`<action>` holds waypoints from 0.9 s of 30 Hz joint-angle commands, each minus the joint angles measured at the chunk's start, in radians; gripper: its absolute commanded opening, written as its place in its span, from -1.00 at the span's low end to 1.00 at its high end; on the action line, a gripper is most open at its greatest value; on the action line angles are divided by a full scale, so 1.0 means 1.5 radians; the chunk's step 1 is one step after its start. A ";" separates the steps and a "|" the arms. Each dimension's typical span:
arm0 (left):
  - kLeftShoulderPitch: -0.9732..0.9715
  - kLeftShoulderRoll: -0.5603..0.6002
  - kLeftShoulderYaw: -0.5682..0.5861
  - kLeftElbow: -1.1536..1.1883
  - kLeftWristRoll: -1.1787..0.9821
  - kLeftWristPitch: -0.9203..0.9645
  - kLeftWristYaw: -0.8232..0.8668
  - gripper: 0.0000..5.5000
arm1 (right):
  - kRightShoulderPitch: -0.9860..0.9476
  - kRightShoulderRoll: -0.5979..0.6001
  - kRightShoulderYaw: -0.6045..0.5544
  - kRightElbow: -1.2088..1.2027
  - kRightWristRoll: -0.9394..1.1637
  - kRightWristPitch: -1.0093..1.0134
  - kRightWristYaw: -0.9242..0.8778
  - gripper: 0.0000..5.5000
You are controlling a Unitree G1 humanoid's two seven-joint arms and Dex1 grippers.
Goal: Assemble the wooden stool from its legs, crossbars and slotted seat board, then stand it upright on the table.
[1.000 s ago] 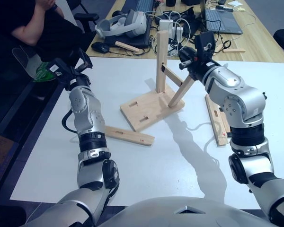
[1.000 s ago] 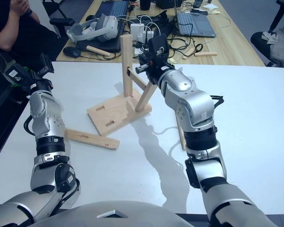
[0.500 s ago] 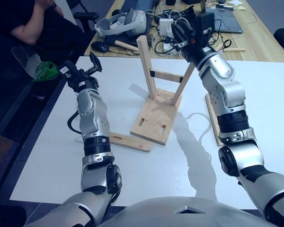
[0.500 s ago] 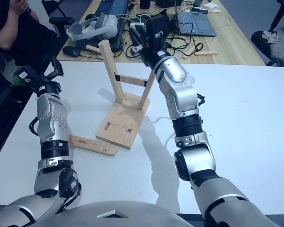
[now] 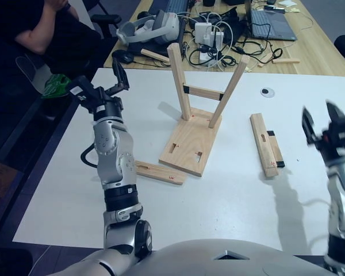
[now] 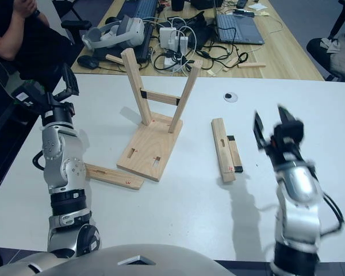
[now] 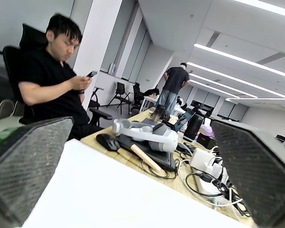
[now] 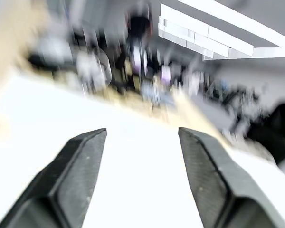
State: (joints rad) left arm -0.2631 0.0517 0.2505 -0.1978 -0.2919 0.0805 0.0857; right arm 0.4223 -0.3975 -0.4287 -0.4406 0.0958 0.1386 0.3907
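The slotted seat board (image 5: 187, 146) lies flat on the white table (image 5: 230, 201). Two legs (image 5: 177, 80) rise from its far end, leaning slightly and joined by a crossbar (image 5: 206, 92). A loose wooden leg (image 5: 158, 172) lies by the board's near left corner. Another pair of wooden pieces (image 5: 264, 144) lies to the board's right. My left gripper (image 5: 100, 83) is open and held up over the table's far left corner, its fingers (image 7: 28, 161) wide apart. My right gripper (image 6: 276, 122) hangs open above the table's right side, apart from every piece, with nothing between its fingers (image 8: 71, 175).
Behind the table runs a wooden desk (image 5: 310, 43) crowded with laptops, cables, a headset (image 5: 146, 29) and a spare wooden stick (image 5: 155, 56). A round grommet (image 5: 268, 92) sits in the tabletop at the far right. A person sits off the far left corner.
My right gripper has let go of the leg and swung away to the near right, now open. The two-legged board has turned on the table. The left arm barely shifted.
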 commanded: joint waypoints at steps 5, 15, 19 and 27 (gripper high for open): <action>0.043 0.014 -0.023 -0.089 0.001 0.071 -0.008 0.96 | 0.223 -0.024 -0.060 0.113 0.044 -0.057 0.136 0.51; 0.013 0.019 0.009 -0.086 -0.011 0.129 0.017 0.96 | 0.092 -0.057 0.039 0.024 0.068 0.347 0.049 0.65; 0.001 0.024 0.010 -0.082 -0.012 0.135 0.011 0.96 | 0.011 -0.060 0.084 -0.005 0.063 0.439 0.006 0.65; -0.023 0.021 0.009 -0.068 -0.007 0.137 0.009 0.96 | -0.154 -0.047 0.170 -0.048 0.060 0.644 -0.064 0.65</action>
State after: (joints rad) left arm -0.2715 0.0778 0.2711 -0.3118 -0.3053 0.2718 0.0988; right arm 0.2529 -0.4811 -0.2008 -0.5028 0.1871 1.0283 0.3208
